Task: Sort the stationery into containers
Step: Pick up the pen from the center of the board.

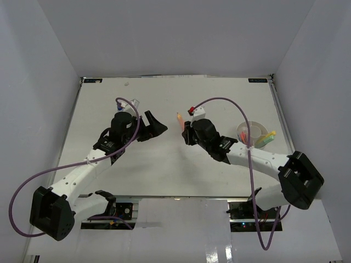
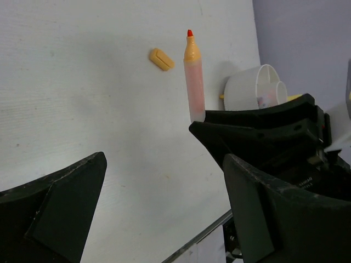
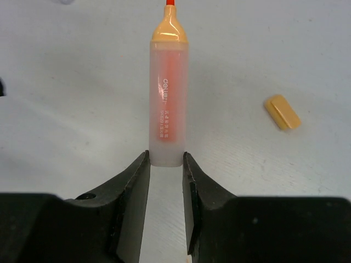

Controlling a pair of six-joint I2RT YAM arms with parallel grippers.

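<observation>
My right gripper (image 3: 165,159) is shut on the blunt end of an orange marker (image 3: 167,93), which has no cap on and shows its red tip. The marker points away from me over the table's middle (image 1: 179,120) and also shows in the left wrist view (image 2: 193,82). Its orange cap (image 3: 282,112) lies loose on the table beside it, and the left wrist view shows it too (image 2: 161,59). My left gripper (image 1: 156,127) is open and empty (image 2: 164,164), just left of the marker. The round white tub (image 1: 251,133) with dividers stands to the right and holds yellow and green pens (image 1: 267,139).
The right gripper (image 2: 258,131) fills the right of the left wrist view, with the tub (image 2: 249,87) behind it. White walls enclose the table on three sides. A small pale item (image 1: 127,84) lies near the back edge.
</observation>
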